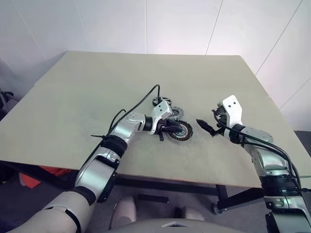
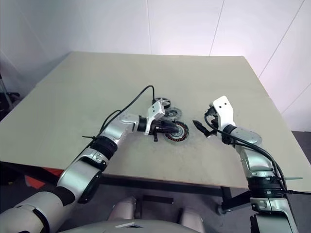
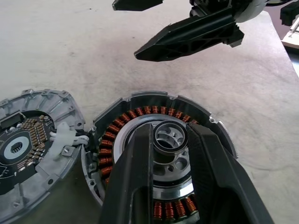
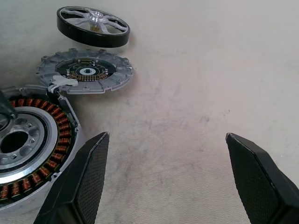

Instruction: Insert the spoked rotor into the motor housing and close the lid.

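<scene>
Your left gripper (image 3: 170,154) pinches a small ring over the motor housing (image 3: 159,154), your right gripper (image 4: 168,177) waits wide and empty, and the spoked rotor (image 4: 93,25) sits beyond the lid (image 4: 86,72).

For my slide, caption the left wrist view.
Left gripper holds a small ring over the motor housing, the lid beside it.

My arms are silver-grey jointed shells with black bands, a loose black cable looped along each forearm, white wrist blocks, and each pincer (image 1: 171,128) (image 1: 206,125) ends in tapered black fingers.
</scene>
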Motion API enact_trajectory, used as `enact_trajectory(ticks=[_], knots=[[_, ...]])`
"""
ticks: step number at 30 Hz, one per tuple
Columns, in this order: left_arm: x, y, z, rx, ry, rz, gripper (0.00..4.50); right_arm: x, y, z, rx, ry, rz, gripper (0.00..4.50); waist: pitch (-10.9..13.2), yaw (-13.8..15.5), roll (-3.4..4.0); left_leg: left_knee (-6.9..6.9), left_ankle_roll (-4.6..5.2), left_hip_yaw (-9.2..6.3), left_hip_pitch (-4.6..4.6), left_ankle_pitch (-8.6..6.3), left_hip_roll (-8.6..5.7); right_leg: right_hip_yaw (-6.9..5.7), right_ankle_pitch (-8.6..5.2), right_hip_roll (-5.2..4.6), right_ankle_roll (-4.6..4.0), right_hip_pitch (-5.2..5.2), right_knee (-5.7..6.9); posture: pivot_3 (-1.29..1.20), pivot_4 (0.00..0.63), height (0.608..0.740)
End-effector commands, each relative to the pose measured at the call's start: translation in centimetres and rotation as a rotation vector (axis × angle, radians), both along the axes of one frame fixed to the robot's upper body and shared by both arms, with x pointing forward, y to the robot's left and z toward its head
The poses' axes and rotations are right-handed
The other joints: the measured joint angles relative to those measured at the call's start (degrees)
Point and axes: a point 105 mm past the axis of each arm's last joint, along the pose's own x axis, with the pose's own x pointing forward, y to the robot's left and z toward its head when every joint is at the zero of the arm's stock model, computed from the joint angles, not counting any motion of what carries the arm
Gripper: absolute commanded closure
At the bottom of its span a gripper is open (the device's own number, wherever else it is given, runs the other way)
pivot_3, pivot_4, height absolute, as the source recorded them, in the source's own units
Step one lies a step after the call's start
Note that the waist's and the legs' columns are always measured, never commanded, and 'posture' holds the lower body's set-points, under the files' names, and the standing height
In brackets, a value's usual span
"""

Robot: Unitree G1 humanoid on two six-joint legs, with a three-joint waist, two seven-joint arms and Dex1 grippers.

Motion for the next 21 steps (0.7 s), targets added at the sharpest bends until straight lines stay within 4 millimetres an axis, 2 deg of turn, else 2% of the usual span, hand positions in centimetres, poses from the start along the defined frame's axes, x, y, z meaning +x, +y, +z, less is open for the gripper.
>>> enact_trajectory(ticks=[1, 9, 14, 21], knots=[[0.5, -0.3, 0.9, -0.012, -0.044, 0.008, 3.79, 0.2, -0.2, 1.5, 0.006, -0.062, -0.004, 0.00, 0.00, 0.01, 0.00, 0.00, 0.01, 0.00, 0.00, 0.00, 0.00, 0.00, 0.00, 0.00, 0.00, 0.00, 0.00, 0.00, 0.000, 0.740], [0.5, -0.3, 0.6, -0.023, -0.032, 0.012, 3.79, 0.2, -0.1, 1.5, 0.008, -0.064, -0.001, 0.00, 0.00, 0.02, 0.00, 0.02, 0.08, 0.00, 0.00, 0.03, 0.00, -0.02, 0.00, 0.00, 0.00, 0.00, 0.01, 0.00, 0.000, 0.740], [0.7, -0.2, 0.4, -0.019, -0.030, 0.037, 2.16, 0.2, 0.1, 1.4, 0.010, -0.064, 0.002, 0.00, 0.00, 0.01, 0.00, 0.03, 0.09, 0.00, 0.00, 0.03, 0.00, -0.02, 0.00, -0.01, 0.00, 0.02, 0.01, 0.00, 0.000, 0.740], [1.3, 0.3, 2.4, -0.111, -0.022, 0.066, 2.16, -0.2, 1.3, 1.9, 0.019, -0.087, 0.063, 0.00, 0.00, 0.02, 0.00, 0.06, 0.08, -0.01, 0.01, 0.03, 0.02, -0.02, 0.00, -0.01, 0.00, 0.02, 0.04, 0.00, 0.000, 0.740]])
